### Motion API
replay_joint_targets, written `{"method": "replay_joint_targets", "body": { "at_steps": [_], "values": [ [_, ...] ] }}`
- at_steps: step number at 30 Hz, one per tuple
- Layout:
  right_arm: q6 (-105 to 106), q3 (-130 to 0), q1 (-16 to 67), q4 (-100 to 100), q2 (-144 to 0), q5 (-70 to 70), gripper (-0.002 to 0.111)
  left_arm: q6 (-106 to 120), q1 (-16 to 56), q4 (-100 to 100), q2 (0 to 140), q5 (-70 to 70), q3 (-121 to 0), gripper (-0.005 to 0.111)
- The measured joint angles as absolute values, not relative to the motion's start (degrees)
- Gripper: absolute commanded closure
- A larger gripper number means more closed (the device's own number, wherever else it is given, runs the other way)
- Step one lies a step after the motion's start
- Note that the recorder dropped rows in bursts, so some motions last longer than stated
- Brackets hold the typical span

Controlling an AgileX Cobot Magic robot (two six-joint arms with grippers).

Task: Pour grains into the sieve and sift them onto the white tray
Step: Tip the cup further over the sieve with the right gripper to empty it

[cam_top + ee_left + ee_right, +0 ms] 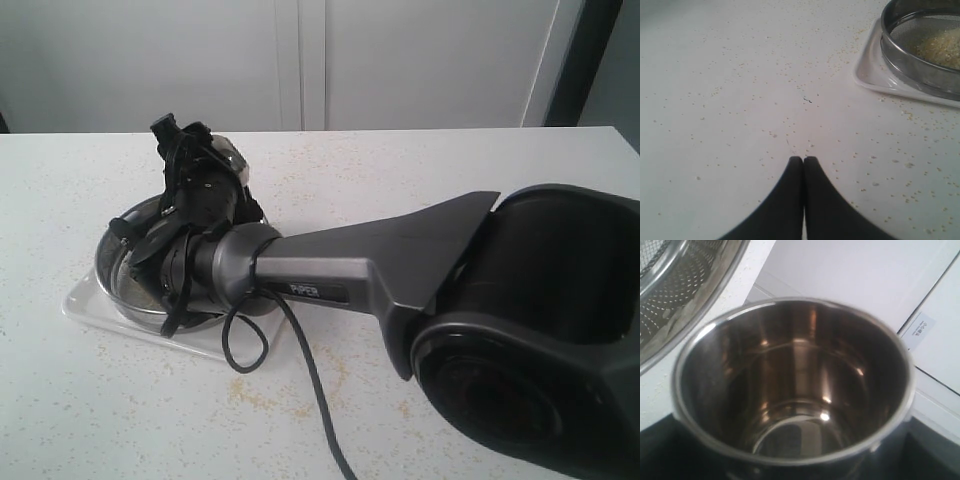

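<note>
Both are closed. My left end effector (803, 160) is empty above the desk (715, 100); my right end effector (200, 165) grips a steel cup (795, 385) by the sieve (912, 67).

We saw the sieve (108, 255) sitting on the white tray (85, 306), left on the table (450, 165), with grains (940, 47) inside it and strewn on the table around. The right gripper (205, 165), extended from the right, held a steel cup (795, 385) by the sieve's rear rim.
</note>
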State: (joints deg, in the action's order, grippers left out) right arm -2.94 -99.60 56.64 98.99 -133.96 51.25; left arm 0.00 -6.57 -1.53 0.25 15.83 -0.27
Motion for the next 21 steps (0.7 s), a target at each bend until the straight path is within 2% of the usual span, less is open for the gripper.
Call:
{"method": "replay_joint_targets", "body": {
  "at_steps": [21],
  "values": [
    [10.25, -100.33, 56.08, 99.1, -134.04, 50.27, 0.108, 0.0, -6.57, -1.53, 0.25, 15.83, -0.27, 0.107]
  ]
}}
